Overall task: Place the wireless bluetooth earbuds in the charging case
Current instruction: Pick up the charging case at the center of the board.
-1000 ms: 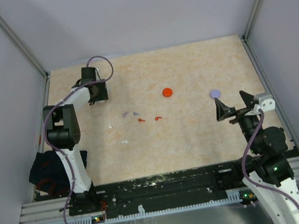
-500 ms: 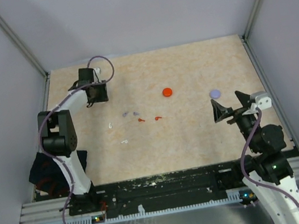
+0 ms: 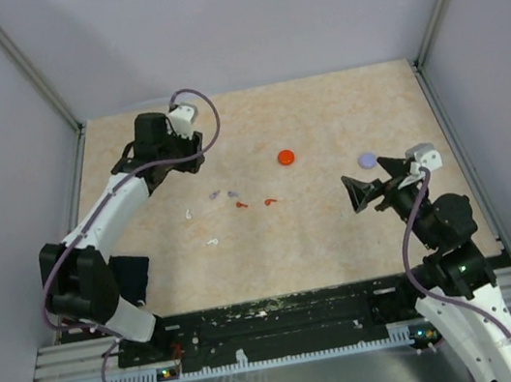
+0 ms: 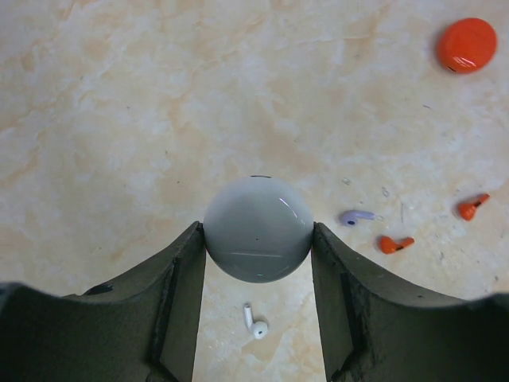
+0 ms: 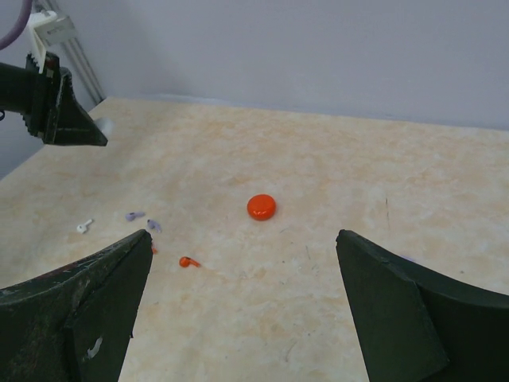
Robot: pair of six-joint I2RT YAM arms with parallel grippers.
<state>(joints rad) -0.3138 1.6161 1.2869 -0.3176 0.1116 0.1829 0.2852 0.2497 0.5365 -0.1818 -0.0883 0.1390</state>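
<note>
clamping a round white charging case [image 4: 256, 227] between its two dark fingers [image 4: 179, 294], the left gripper [image 4: 258, 239] sits over the left part of the beige table [image 3: 345, 254]. the case fills the gap from one finger to the other and touches both. in the left wrist view a white earbud [image 4: 254, 322] shows on the table in the gap below the case. a greyish-purple earbud [image 4: 356, 216] lies to the case's right, a red earbud [image 4: 394, 243] close beside that, and a second red one farther right. from above, all six earbuds lie loose on the bare table left of its middle: two white ones nearest the left arm, two greyish-purple ones side by side, two red ones a little apart. a red case [image 3: 285, 157] lies alone beyond them near the table's middle, and a purple case [image 3: 367, 160] lies near the right gripper [image 5: 243, 239]. that gripper's jaws stand wide apart with nothing between them, over the right side of the table, looking toward the red case.
</note>
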